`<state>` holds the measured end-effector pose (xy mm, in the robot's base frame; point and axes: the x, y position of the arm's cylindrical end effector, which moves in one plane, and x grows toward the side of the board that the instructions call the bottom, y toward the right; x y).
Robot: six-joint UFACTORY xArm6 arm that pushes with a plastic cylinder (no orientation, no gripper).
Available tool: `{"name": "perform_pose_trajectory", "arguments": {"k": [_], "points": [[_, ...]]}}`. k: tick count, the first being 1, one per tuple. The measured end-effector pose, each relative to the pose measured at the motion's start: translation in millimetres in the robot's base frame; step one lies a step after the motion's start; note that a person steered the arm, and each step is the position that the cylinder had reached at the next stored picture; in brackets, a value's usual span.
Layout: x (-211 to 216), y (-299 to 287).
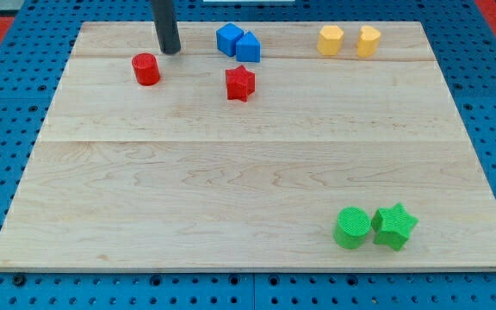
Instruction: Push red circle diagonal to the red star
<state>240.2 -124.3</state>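
The red circle [146, 69] sits near the view's top left of the wooden board [231, 172]. The red star [240, 83] lies to its right, slightly lower in the view. My tip [170, 50] rests on the board just above and to the right of the red circle, a small gap apart from it, and well left of the red star.
Two blue blocks [237, 42] touch each other above the red star. Two yellow blocks [349, 40] stand at the view's top right. A green circle [351, 227] and a green star [394, 226] sit side by side at the bottom right.
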Motion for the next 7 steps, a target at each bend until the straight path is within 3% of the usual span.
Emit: {"name": "perform_pose_trajectory", "arguments": {"k": [2,5,6,7], "points": [[65.6,-14.7],[79.8,-147.6],[82.7,-69.3],[84.4,45.3]]}}
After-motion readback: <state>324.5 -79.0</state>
